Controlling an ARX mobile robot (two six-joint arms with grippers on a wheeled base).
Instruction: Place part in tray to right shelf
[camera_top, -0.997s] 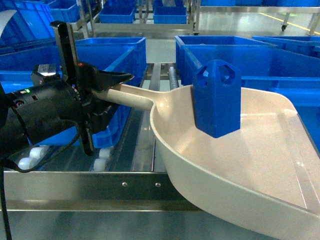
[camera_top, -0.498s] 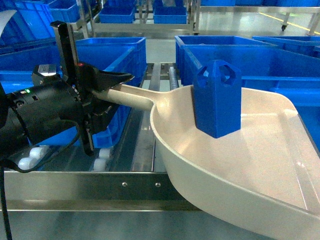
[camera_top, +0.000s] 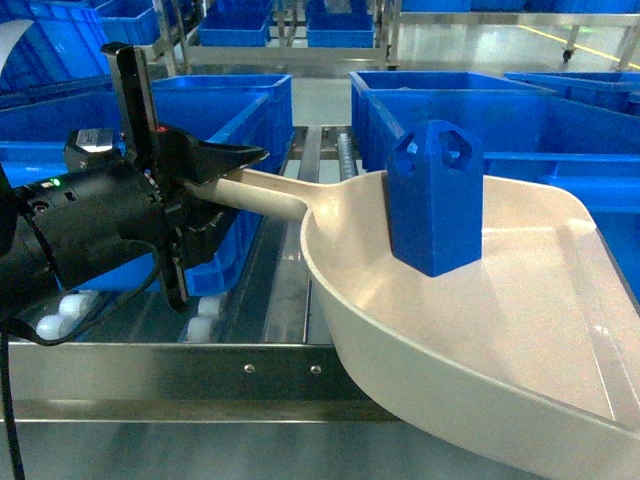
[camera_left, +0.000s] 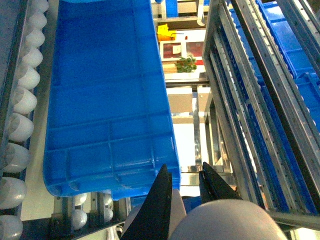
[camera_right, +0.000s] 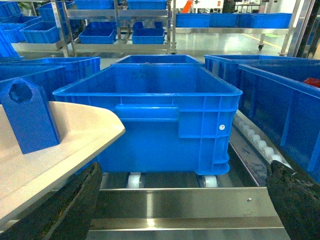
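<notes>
The cream tray (camera_top: 500, 340) hangs tilted over the front rail of the right shelf (camera_top: 200, 375), its wide mouth toward the lower right. The blue part (camera_top: 435, 200) stands upright in it near the handle end. My left gripper (camera_top: 235, 190) is shut on the tray's handle (camera_top: 270, 198); in the left wrist view the black fingers (camera_left: 162, 200) of this gripper (camera_left: 185, 170) pinch the beige handle (camera_left: 176, 202). My right gripper (camera_right: 183, 170) is open and holds nothing. It faces the shelf rail (camera_right: 175, 200), with the tray (camera_right: 75, 135) and part (camera_right: 30, 117) at its left.
Large blue crates (camera_top: 470, 110) stand on the shelf's white rollers (camera_top: 60, 310) behind the tray, one directly ahead of the right gripper (camera_right: 155, 115). More crates (camera_right: 280, 110) and racks fill the background. A blue crate (camera_left: 110, 100) is close beside the left gripper.
</notes>
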